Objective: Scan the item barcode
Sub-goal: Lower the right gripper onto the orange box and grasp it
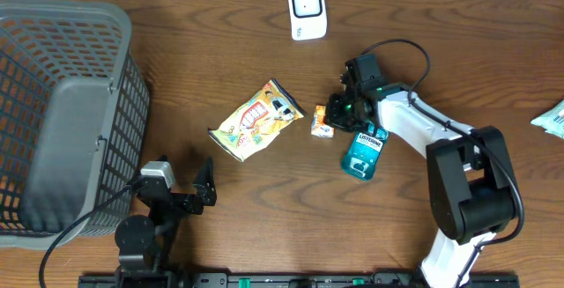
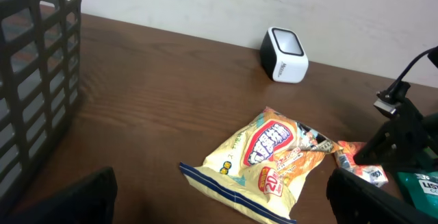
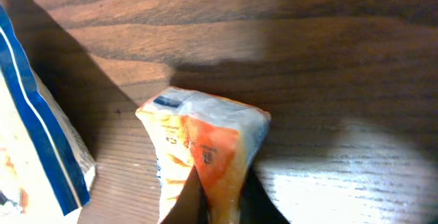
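Note:
A small orange and white packet [image 1: 322, 122] lies on the wood table, just right of a yellow snack bag [image 1: 256, 121]. My right gripper [image 1: 336, 114] is shut on the packet's right end. In the right wrist view the dark fingers pinch the packet's [image 3: 205, 142] orange edge at the gripper [image 3: 222, 198]. The white barcode scanner [image 1: 307, 9] stands at the table's back edge, apart from both arms. My left gripper [image 1: 189, 187] rests open near the front left with nothing between its fingers. In the left wrist view it [image 2: 219, 203] faces the snack bag [image 2: 263, 159], the packet [image 2: 359, 162] and the scanner [image 2: 284, 55].
A blue-green mouthwash bottle [image 1: 365, 151] lies under the right arm, beside the packet. A dark mesh basket [image 1: 53, 112] fills the left side. Another pale packet [image 1: 551, 119] shows at the right edge. The snack bag's blue-striped edge [image 3: 34, 135] lies close left of the held packet.

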`<state>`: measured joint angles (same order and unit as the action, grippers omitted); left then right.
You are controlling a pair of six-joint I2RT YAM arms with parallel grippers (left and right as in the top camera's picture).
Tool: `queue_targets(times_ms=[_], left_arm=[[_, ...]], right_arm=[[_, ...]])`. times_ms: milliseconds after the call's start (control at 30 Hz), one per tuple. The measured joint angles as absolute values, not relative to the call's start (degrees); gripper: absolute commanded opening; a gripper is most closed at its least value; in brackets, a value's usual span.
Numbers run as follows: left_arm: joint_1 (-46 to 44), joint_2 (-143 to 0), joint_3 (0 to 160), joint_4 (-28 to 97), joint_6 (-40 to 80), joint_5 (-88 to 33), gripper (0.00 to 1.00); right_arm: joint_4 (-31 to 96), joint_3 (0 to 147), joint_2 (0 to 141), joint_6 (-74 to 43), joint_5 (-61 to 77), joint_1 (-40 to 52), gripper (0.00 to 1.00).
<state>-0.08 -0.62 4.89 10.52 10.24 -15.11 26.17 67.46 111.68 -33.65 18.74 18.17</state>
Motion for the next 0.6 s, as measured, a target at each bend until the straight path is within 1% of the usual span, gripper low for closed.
queue_targets(times_ms=[167,267,367,467,500,533,600], left_arm=[[-0.08,-0.62,4.89,10.52,10.24,-15.09,0.98],[-0.08,-0.62,4.89,10.52,10.24,-15.11,0.98],[-0.08,-0.62,4.89,10.52,10.24,-15.11,0.98],[-0.08,-0.62,4.89,10.52,10.24,-15.11,0.98],[-0.08,-0.62,4.89,10.52,10.24,-15.09,0.98],[-0.08,-0.62,4.89,10.52,10.24,-15.09,0.98],[-0.08,-0.62,4.89,10.52,10.24,-15.09,0.98]], right_arm=[[25.78,67.44,112.05,-33.30,23.35,16.49,0.01],[23.79,67.18,112.75,-30.79,30.83,14.06,0.01],[19.59,66.92,113.38,-24.47,44.99,10.63,0.02],[17.10,66.89,113.54,-14.31,62.78,7.18,0.05],[17.04,66.89,113.54,-11.44,67.55,6.39,0.04],[17.06,66.89,113.54,-8.93,71.40,5.67,0.01],[17.19,66.89,113.54,-5.15,77.30,4.62,0.01]])
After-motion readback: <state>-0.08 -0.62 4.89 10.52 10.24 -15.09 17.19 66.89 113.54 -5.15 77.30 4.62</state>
